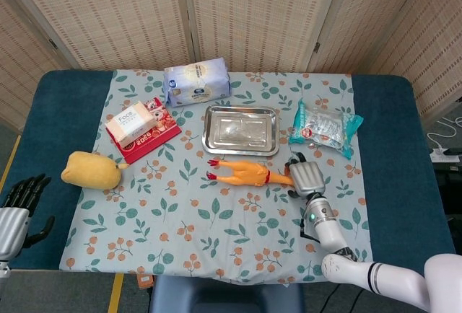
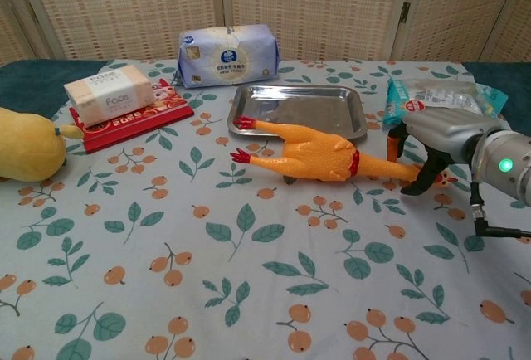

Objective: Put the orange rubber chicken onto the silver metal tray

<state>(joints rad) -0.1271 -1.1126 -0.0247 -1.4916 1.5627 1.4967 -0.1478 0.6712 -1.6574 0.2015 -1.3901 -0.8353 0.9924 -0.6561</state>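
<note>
The orange rubber chicken [image 1: 244, 173] [image 2: 309, 155] lies on its side on the floral cloth, feet to the left and head to the right. It sits just in front of the empty silver metal tray [image 1: 240, 130] [image 2: 300, 108]. My right hand [image 1: 306, 177] [image 2: 433, 138] arches over the chicken's neck and head, with an orange-tipped finger on the far side and the thumb [image 2: 420, 181] on the near side. The fingers stand apart and the chicken rests flat on the cloth. My left hand [image 1: 18, 208] hangs at the table's left front edge, fingers spread, holding nothing.
A teal snack packet [image 1: 325, 127] [image 2: 436, 99] lies right of the tray, close behind my right hand. A blue tissue pack [image 1: 196, 82] sits behind the tray. A red box with a tissue pack on it [image 1: 142, 127] and a yellow plush toy [image 1: 90, 170] lie at the left.
</note>
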